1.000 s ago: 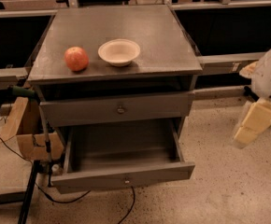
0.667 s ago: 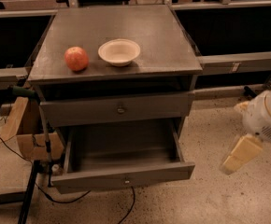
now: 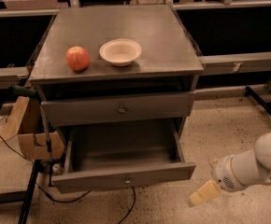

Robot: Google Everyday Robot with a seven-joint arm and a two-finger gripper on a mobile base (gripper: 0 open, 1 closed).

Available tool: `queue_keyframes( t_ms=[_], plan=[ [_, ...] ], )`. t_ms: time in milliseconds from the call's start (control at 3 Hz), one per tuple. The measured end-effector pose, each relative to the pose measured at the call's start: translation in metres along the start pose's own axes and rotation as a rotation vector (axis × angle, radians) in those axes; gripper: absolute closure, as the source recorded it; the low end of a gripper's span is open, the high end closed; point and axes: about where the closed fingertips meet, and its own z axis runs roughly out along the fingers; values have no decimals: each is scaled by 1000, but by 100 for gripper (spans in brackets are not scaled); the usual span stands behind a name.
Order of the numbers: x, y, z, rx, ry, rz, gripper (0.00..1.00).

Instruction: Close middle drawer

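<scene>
Speckled pale floor (image 3: 229,125) surrounds a grey metal cabinet (image 3: 121,27) that stands in front of dark benches. On its flat top sit a red apple (image 3: 78,58) and, just to the right of it, a shallow cream bowl (image 3: 120,52) — near each other but not touching. Below the top, the upper drawer (image 3: 119,108) is nearly shut, its round knob at the centre. Under it the middle drawer (image 3: 126,148) is pulled well out toward the near side, its inside bare and its plain front with a small knob facing forward. A cardboard box (image 3: 37,146) leans by the cabinet's left side. At the near right, the white arm (image 3: 261,164) reaches in low over the floor, and the gripper (image 3: 204,192) hangs just right of the drawer's front corner, apart from it — it is open.
</scene>
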Motion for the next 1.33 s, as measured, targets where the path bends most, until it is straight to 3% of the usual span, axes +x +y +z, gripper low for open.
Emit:
queue_keyframes(
  t_ms=[333, 667, 1000, 1333],
  plan=[
    [6, -18, 39, 12, -64, 64, 0],
    [6, -18, 39, 13, -64, 64, 0],
    [6, -24, 42, -8, -110, 107, 0],
    [-9, -39, 69, -54, -177, 177, 0]
  ],
)
